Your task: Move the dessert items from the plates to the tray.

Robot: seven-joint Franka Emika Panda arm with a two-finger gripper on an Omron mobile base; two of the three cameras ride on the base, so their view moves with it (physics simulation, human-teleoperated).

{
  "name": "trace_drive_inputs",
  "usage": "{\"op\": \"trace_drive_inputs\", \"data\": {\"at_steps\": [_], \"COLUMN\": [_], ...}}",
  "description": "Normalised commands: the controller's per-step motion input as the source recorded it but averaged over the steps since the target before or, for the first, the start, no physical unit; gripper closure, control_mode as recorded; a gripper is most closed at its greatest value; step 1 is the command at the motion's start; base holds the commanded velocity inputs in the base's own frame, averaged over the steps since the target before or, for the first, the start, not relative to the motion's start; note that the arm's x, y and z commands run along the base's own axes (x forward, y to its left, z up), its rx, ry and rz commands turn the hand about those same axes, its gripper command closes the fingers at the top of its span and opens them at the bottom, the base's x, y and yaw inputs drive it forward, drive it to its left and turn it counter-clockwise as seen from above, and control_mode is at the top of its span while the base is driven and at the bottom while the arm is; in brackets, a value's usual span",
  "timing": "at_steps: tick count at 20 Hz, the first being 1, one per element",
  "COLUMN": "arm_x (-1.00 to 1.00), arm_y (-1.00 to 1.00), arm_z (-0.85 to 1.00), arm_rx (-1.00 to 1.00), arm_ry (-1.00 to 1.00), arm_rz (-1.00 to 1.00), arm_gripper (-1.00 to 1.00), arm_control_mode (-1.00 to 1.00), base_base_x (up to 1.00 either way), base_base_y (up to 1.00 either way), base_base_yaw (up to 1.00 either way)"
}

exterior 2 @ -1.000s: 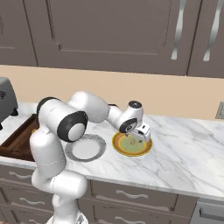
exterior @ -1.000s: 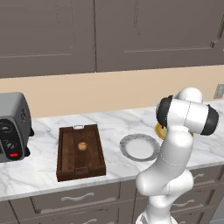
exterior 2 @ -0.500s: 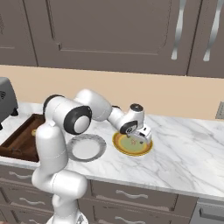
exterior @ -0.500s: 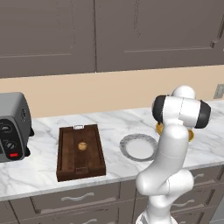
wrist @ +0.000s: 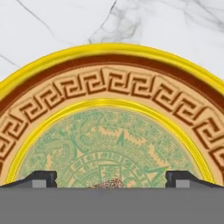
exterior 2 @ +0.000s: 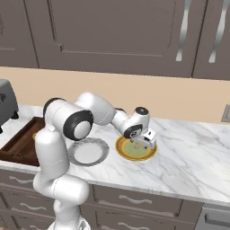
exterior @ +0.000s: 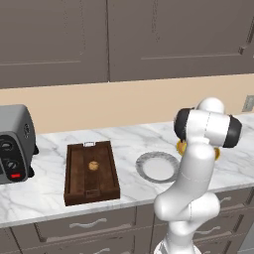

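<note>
One small tan-brown baked lump (exterior: 92, 165) already lies in the dark brown wooden tray (exterior: 74, 184), the grey plate (exterior: 145, 165) sits bare, and the claw (wrist: 108, 180), fingers spread wide and holding nothing, hangs low over the second lump (wrist: 109, 183) on the yellow, orange-rimmed plate (exterior 2: 123, 151).

One tan dessert lump (wrist: 109, 183) lies on the yellow plate (wrist: 111, 57), directly between the gripper (wrist: 109, 180) fingertips. The second lump (exterior: 92, 165) rests in the brown tray (exterior: 72, 173), well apart from the gripper; the grey plate (exterior 2: 88, 151) sits between.

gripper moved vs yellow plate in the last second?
Yes. In the right base view the gripper has dropped closer to the yellow plate, staying over its centre.
</note>
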Motion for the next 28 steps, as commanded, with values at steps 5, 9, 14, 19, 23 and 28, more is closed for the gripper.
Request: {"op": "trace_drive_inputs", "data": {"at_steps": [5,9,14,19,23,28], "arm_x": [0.0,0.0,0.0,0.0,0.0,-0.24], "arm_y": [0.03,0.15,0.0,0.01,0.28,0.71], "arm_z": [0.0,0.0,0.0,0.08,0.88,0.88], "arm_rx": [0.0,0.0,0.0,0.0,0.0,0.0], "arm_ry": [0.0,0.0,0.0,0.0,-0.05,-0.04], "arm_rz": [0.01,0.0,0.0,0.0,0.0,0.04], "arm_gripper": [-1.0,-1.0,1.0,1.0,1.0,1.0], "arm_control_mode": [-1.0,-1.0,-1.0,-1.0,-1.0,-1.0], "base_base_x": [0.0,0.0,0.0,0.0,0.0,0.0], "base_base_y": [0.0,0.0,0.0,0.0,0.0,0.0], "base_base_yaw": [0.0,0.0,0.0,0.0,0.0,0.0]}}
